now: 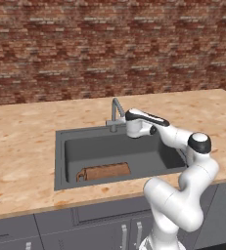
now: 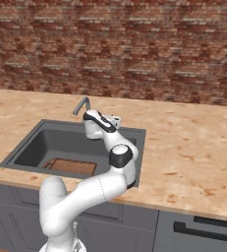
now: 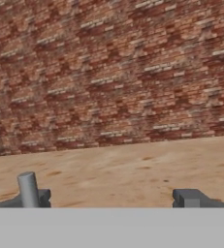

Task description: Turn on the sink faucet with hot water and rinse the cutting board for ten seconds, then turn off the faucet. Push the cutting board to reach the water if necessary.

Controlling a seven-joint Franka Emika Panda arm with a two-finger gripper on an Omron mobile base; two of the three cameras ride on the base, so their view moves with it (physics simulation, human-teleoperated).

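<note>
Reaching over the back rim of the sink (image 1: 59, 161), the white arm (image 1: 183, 195) holds its gripper (image 3: 111, 198) level and just beside the sink faucet (image 1: 116, 111), on the side away from the cutting board (image 1: 104, 172). Seen from the hand, the jaws stand released and wide apart, nothing between them; the two dark fingertips (image 3: 191, 197) sit far to either side, and a grey upright post of the faucet rises right at the one fingertip, though whether it touches cannot be told. Beyond the faucet lies the tan speckled counter (image 1: 21, 146), and behind that the red brick wall (image 1: 109, 44). The faucet stands upright on the sink's back rim, its hooked spout leaning out over the basin. The cutting board lies flat on the sink's floor, against the front wall and well apart from the faucet, its rounded handle end with the hole pointing toward the sink's left wall. Below the sink's front rim run grey cabinet fronts (image 1: 100, 229) with slim handles.
</note>
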